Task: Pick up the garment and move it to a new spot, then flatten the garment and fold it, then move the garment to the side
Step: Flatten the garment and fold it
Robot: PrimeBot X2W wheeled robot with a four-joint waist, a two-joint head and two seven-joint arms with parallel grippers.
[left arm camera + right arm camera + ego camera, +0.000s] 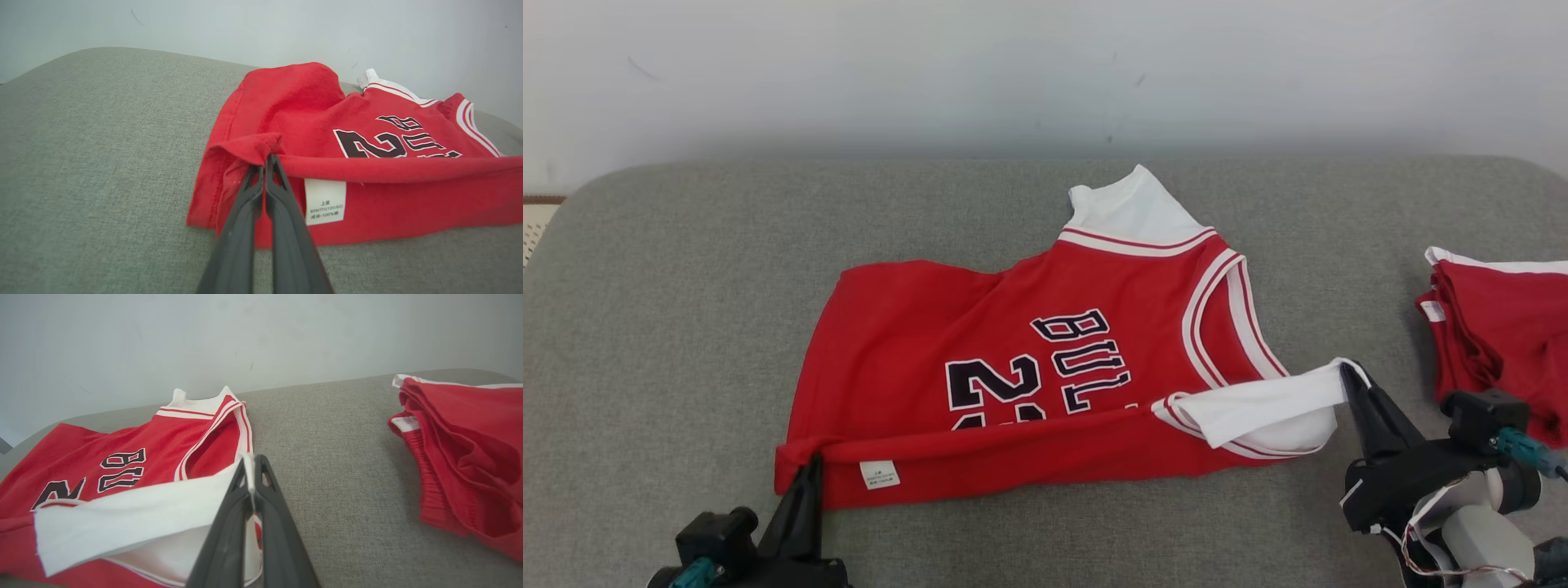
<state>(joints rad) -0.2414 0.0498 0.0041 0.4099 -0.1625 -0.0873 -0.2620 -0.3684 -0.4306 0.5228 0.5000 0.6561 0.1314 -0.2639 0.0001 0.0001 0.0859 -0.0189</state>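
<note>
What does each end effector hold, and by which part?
The red jersey: left end effector pinches its folded hem corner, right end effector its white sleeve end.

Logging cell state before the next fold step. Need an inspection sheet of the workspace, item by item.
Surface: grey fabric pad, bare around the clothes.
Job's things: red jersey spread out, near edge folded over, care label showing.
Clutter: second red garment bunched at the right edge.
Grippers: left gripper shut on the hem corner; right gripper shut on the white shoulder end.
Cables: thin wires loose at the right wrist.
Surroundings: pale wall, a few small marks.
</note>
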